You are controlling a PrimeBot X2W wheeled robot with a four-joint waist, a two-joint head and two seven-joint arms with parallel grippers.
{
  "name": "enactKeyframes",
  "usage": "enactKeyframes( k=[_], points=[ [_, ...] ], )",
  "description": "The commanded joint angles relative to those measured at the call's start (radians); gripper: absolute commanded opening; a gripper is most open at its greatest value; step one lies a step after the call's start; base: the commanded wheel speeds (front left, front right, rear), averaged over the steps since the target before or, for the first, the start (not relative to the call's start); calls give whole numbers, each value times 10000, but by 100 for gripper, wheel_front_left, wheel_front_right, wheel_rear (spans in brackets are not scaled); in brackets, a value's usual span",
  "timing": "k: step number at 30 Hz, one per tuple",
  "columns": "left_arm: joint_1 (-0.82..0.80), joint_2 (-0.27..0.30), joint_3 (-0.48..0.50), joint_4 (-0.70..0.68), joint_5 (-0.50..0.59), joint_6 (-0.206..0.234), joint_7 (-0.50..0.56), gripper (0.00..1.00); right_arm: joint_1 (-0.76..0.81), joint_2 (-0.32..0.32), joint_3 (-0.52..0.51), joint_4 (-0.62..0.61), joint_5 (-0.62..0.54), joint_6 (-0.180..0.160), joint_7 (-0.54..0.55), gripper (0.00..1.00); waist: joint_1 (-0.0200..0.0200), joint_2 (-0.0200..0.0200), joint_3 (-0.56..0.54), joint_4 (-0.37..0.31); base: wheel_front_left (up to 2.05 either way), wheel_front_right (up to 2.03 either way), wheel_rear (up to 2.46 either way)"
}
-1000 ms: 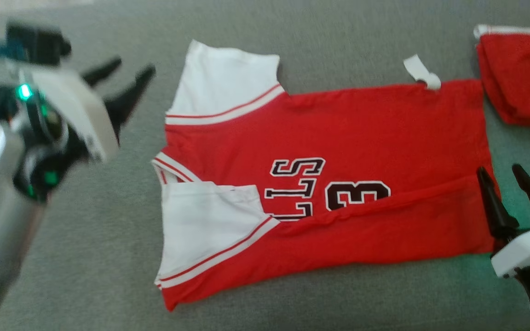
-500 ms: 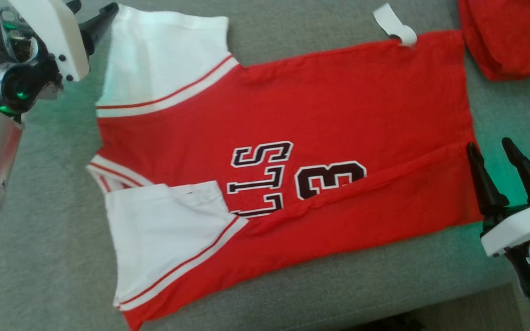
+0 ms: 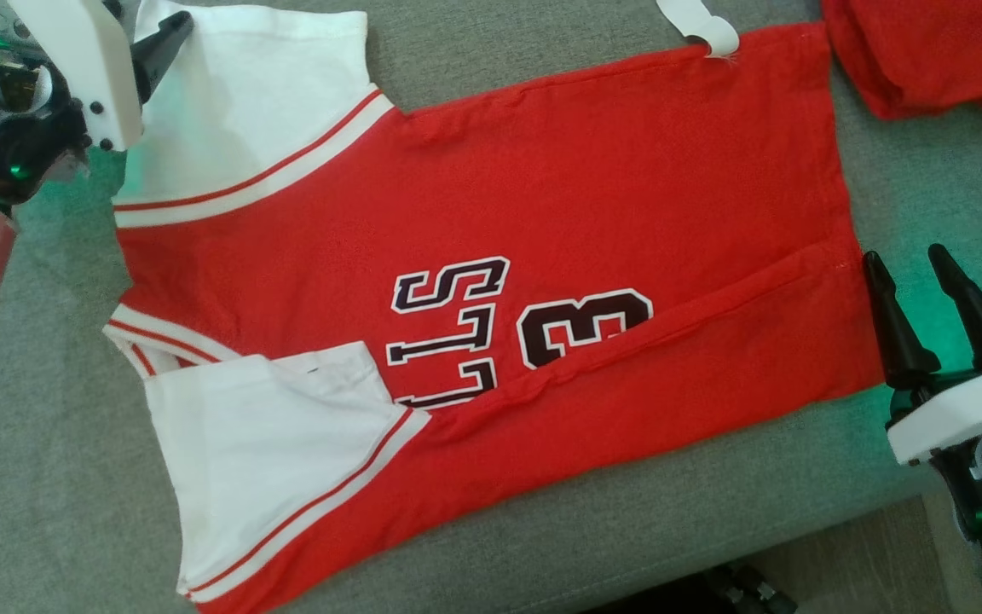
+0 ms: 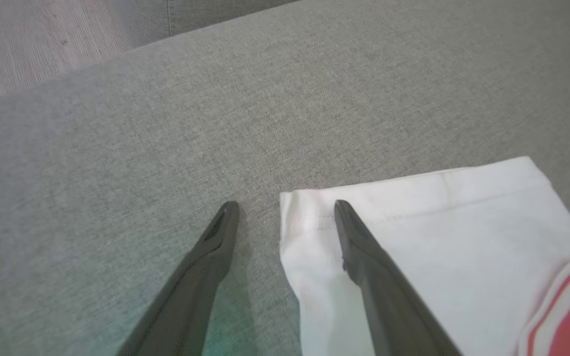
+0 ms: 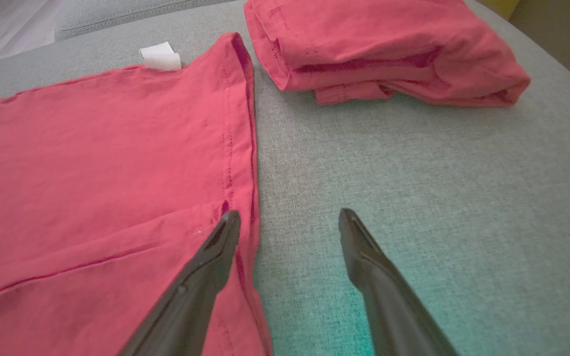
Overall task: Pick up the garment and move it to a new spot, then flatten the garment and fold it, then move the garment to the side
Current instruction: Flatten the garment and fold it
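Grey woven fabric is covering a broad cushion (image 3: 585,520), and it is taking up nearly all of the scene. Pale wood floor (image 4: 42,39) is showing past the cushion's far edge in the left wrist view, and a strip of floor is also showing beyond its near edge at the lower right of the head view.

A red jersey (image 3: 542,188) is lying flat across the cushion, collar toward the robot's left and hem toward its right. Its sleeves are white with red-striped trim. The near long edge is folded up over the front, and it is hiding part of the black lettering (image 3: 448,333). A white tag (image 3: 700,24) is sticking out at the far hem corner.

The left gripper (image 4: 283,203) is hanging at the far sleeve (image 4: 438,237) with its fingers spread wide, holding nothing — one finger is over the sleeve's corner, the other over bare cushion. The right gripper (image 5: 289,212) is likewise spread wide and empty, straddling the hem: one fingertip is over red cloth, the other over cushion. Whether any tip is touching cannot be told.

A folded red garment (image 5: 389,44) is sitting near the far hem corner, with a narrow gap of cushion between.
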Motion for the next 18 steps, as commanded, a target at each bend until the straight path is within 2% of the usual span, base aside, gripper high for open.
enactKeyframes(
  k=[1,2,3,5,12,18],
  points=[
    [-354,512,153,-146,-83,-52,34,100,-45,-267,105,-189,100,67,-109,100,0,0,24,-40,0,0,0],
    [-358,529,111,-156,-181,-52,68,91,-80,-288,118,-166,113,67,-115,100,0,0,36,-64,0,0,0],
    [-358,552,44,-197,-275,-53,107,45,-114,-302,113,-143,115,67,-130,100,0,0,46,-84,0,0,0],
    [-360,606,-72,-311,-460,-53,127,0,-167,-321,111,-112,125,67,-153,100,0,0,62,-115,0,0,0],
    [-378,858,-552,-678,-813,-54,-286,0,-434,-474,243,-313,434,67,-75,100,0,0,-97,-72,0,0,0],
    [-382,1091,-1404,-1270,-869,-55,-1140,0,-1664,-1032,1008,-423,1167,67,1292,100,0,0,-527,189,0,0,0]
  ],
)
